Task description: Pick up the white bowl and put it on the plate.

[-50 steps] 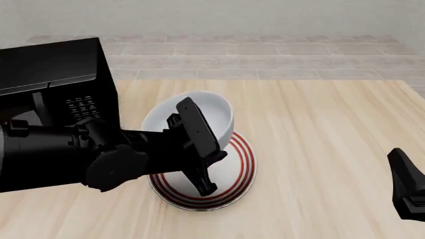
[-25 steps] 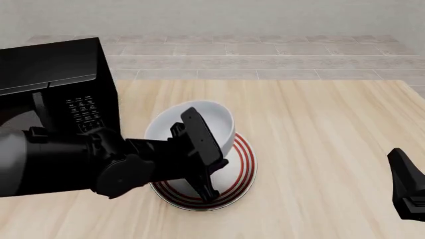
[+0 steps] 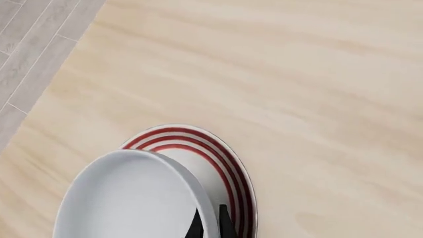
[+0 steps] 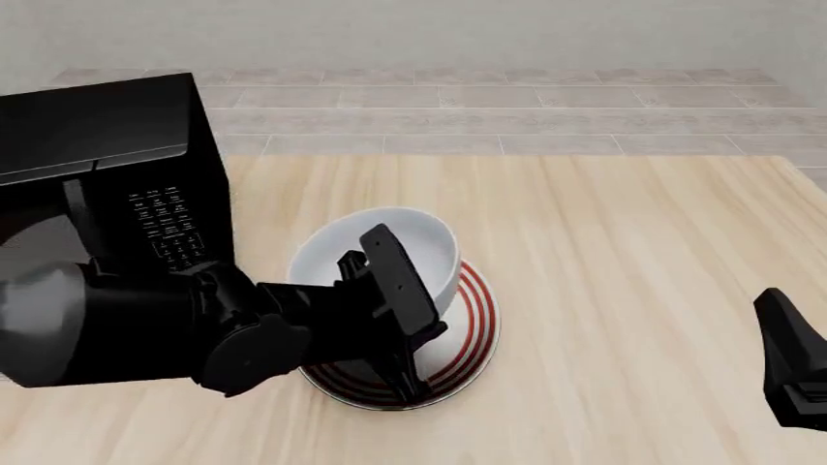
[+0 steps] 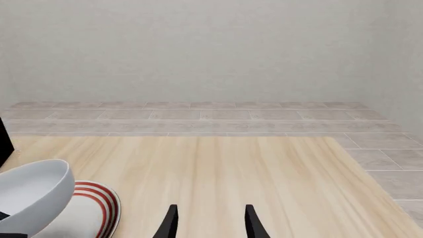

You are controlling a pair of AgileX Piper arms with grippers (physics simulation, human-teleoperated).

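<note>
Gripping the white bowl (image 3: pixel 132 198) by its rim, my left claw (image 3: pixel 210 224) is showing two thin dark fingertips pinched on the wall in the left wrist view. That bowl is glossy, smooth and deep, and it is sitting tilted over the plate (image 3: pixel 231 173), a flat white disc with three red rings, on the pale wood-grain table (image 3: pixel 297 89).

Looking from the front, I am seeing my left claw (image 4: pixel 394 310) clenched on the white bowl (image 4: pixel 413 247), which is empty and hanging over the plate's (image 4: pixel 475 325) far side. A boxy black microwave (image 4: pixel 116 165) is standing beside the plate. My right claw (image 4: pixel 795 373) is waiting well apart from the plate; I cannot tell its state here.

Through the right wrist view, my right claw (image 5: pixel 208 223) is spreading its fingers apart, gripping nothing, with the bowl (image 5: pixel 33 196) leaning above the plate (image 5: pixel 99 203).
</note>
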